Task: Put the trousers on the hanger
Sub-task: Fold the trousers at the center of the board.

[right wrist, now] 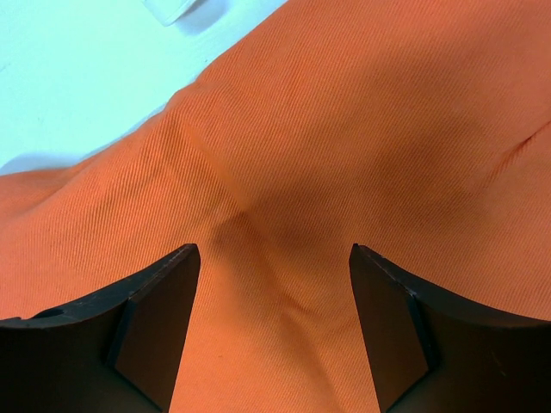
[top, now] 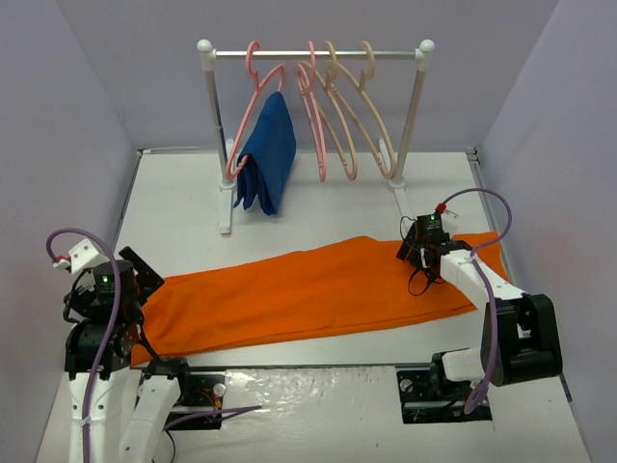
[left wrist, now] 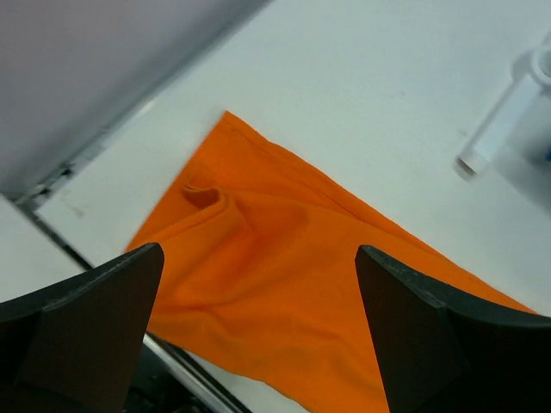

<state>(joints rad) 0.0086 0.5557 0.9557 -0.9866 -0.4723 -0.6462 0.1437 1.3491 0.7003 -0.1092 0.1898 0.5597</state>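
- The trousers [top: 308,289] lie flat on the table [top: 318,203] as one long band. Their long axis runs from below the left gripper [top: 135,277] to below the right gripper [top: 424,253], so each arm has one end of the cloth.
- Left gripper [left wrist: 258,258]: jaws spread wide with nothing between them. It hovers over the end of the cloth, whose corner lies just ahead of the fingertips and a little to their left.
- Right gripper [right wrist: 274,254]: jaws parted, low over the cloth. A small pucker rises toward the gap, but no cloth is pinched as far as the wrist view shows.
- The hanger [top: 386,159] hangs on the rail [top: 318,54], well beyond both hands. It is ahead and slightly inward of the right gripper, and far ahead and across from the left, so the right arm is clearly the nearer.
- A second cream hanger hangs just beside it (the two look much alike), with pink hangers [top: 313,125] and a blue garment [top: 268,154] further left.
- Judgement: the hanger hangs roughly crosswise to the cloth's long axis, so the next move turns on bringing the two together.
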